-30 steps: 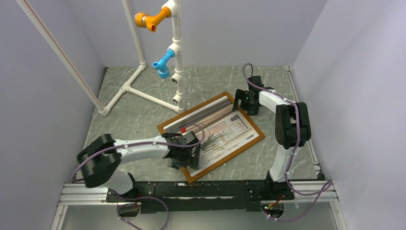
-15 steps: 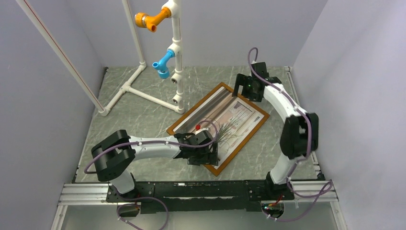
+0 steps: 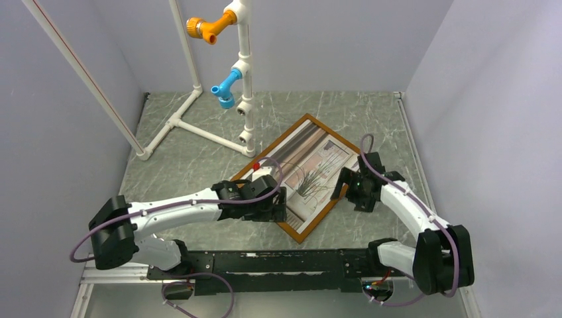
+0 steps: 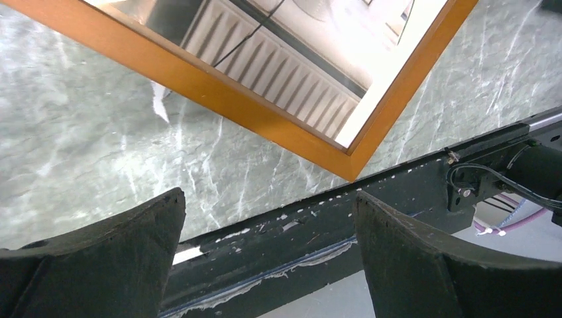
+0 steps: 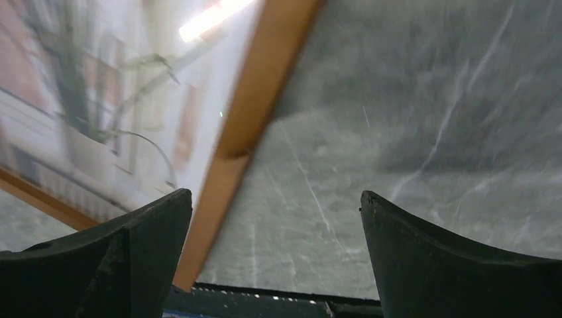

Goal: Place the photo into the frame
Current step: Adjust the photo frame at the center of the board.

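Photo [image 3: 311, 169] lies in the frame [image 4: 199, 83], seemingly seated, so left gripper [image 4: 268, 195] and right gripper [image 5: 276, 193] hover open, empty.

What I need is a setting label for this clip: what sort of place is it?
Probably a robotics lab test cell: plain pale grey walls box in a green-grey marble-patterned tabletop, two white-and-black robot arms mount on a black metal rail, and a white plastic pipe stand carries orange and blue fittings.
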Motion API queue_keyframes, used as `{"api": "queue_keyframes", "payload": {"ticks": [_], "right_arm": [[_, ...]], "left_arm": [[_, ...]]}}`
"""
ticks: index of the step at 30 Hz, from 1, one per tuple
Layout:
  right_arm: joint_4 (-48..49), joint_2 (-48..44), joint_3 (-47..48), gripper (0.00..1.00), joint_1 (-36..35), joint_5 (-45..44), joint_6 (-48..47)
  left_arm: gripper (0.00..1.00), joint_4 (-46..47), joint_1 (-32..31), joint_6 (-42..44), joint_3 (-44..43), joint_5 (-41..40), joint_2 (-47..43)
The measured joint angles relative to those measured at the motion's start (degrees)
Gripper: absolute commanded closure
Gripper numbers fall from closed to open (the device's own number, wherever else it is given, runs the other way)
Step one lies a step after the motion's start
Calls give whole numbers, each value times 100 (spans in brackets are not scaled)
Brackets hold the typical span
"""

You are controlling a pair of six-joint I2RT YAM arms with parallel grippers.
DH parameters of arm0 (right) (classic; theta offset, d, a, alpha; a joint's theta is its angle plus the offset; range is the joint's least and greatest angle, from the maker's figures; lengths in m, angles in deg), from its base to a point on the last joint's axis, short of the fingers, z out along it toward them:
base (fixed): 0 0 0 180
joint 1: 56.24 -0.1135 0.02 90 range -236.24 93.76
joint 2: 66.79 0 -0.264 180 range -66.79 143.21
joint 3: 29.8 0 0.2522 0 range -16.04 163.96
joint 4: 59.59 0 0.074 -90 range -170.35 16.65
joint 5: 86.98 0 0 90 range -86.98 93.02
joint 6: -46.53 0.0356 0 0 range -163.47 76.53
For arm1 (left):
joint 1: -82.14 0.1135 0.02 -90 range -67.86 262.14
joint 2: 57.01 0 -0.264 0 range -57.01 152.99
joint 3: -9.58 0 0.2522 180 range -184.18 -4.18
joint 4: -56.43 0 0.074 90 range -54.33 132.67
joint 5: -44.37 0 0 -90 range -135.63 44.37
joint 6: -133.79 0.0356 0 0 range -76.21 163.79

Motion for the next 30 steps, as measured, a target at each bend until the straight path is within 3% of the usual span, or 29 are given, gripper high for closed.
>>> {"api": "queue_keyframes", "payload": {"ticks": [5,15,25,30], "right_arm": [[46,-129,-636,18,-131,103,356],[686,649,-365,35,-509,109,695],[811,1303,20,100,-586,-57,798],[632,1572,415,100,-601,-470,476]], "left_arm": [[1,-605,0,170,-474,-273,-214],[1,-1067,13,197,-525,-409,-387],[1,-1261,522,420,-319,-323,-393],[0,-1126,1486,791,299,79,-621]]}}
